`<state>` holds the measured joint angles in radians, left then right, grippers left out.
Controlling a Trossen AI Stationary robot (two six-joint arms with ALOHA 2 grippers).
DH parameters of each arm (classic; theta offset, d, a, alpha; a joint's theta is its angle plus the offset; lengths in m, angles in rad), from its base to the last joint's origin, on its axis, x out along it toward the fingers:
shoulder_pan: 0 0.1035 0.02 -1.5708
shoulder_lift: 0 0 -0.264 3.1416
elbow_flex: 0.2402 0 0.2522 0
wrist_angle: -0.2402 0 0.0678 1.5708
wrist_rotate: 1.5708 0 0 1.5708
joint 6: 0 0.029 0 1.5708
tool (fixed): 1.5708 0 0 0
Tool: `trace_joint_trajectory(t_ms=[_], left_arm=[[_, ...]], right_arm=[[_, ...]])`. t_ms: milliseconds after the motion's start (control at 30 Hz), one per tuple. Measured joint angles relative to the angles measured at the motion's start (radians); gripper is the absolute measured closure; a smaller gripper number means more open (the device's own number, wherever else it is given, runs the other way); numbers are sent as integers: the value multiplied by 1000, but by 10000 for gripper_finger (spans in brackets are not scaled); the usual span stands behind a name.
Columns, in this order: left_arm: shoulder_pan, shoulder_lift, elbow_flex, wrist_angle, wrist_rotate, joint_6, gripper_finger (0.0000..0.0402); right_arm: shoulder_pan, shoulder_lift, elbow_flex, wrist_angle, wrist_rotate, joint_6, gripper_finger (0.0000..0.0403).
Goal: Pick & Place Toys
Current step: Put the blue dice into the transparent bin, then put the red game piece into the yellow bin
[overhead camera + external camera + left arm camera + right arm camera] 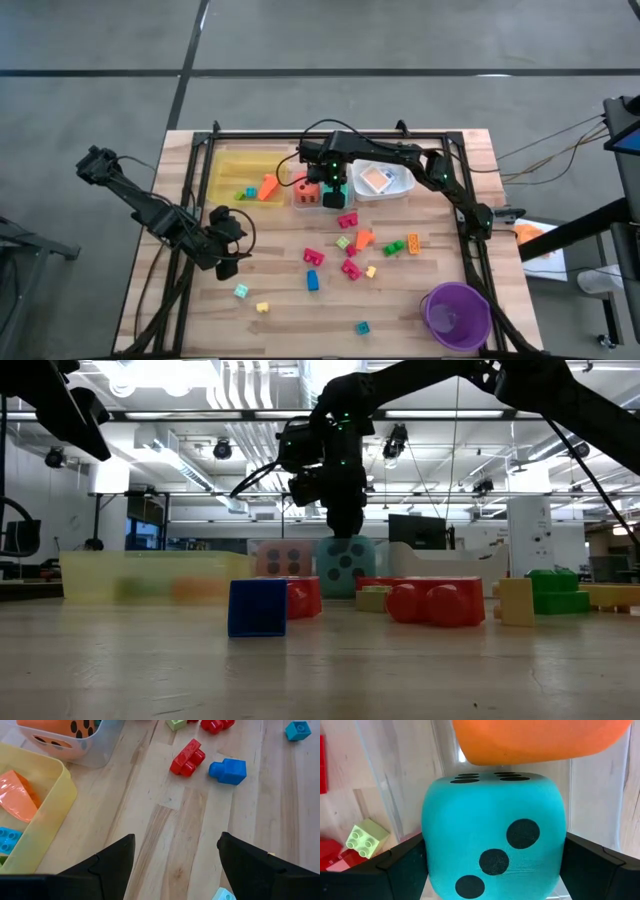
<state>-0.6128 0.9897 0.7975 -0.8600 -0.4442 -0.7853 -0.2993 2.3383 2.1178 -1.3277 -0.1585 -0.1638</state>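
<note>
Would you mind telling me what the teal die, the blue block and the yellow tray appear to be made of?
Teal die: probably soft foam or fabric; matte, finely textured, with rounded edges.
Blue block: hard moulded plastic, apparently; smooth, slightly glossy, with studs.
Yellow tray: thin translucent plastic, it seems; its contents show faintly through the wall.

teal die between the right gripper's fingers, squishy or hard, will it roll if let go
The teal die has rounded edges and a matte skin, so it is probably soft foam and light. The right gripper brackets it. Its flat faces suggest it would settle rather than roll.
</note>
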Motion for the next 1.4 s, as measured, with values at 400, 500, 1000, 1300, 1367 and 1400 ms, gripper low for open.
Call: trace_joint_trajectory(t_ms=[400, 500, 1000, 1300, 1367, 1400], left_arm=[[0, 0, 0, 0, 0, 0, 121], [0, 0, 0, 0, 0, 0, 121], [0, 0, 0, 0, 0, 0, 121], [0, 0, 0, 0, 0, 0, 121], [0, 0, 0, 0, 0, 0, 121], [0, 0, 0, 0, 0, 0, 121]], right_arm=[[0, 0, 0, 10, 0, -9, 41], [0, -4, 0, 7, 7, -8, 41], [8, -23, 57, -17, 88, 114, 5], [8, -65, 88, -63, 102, 125, 7], [8, -75, 88, -77, 105, 141, 7], [9, -80, 88, -85, 107, 156, 7]])
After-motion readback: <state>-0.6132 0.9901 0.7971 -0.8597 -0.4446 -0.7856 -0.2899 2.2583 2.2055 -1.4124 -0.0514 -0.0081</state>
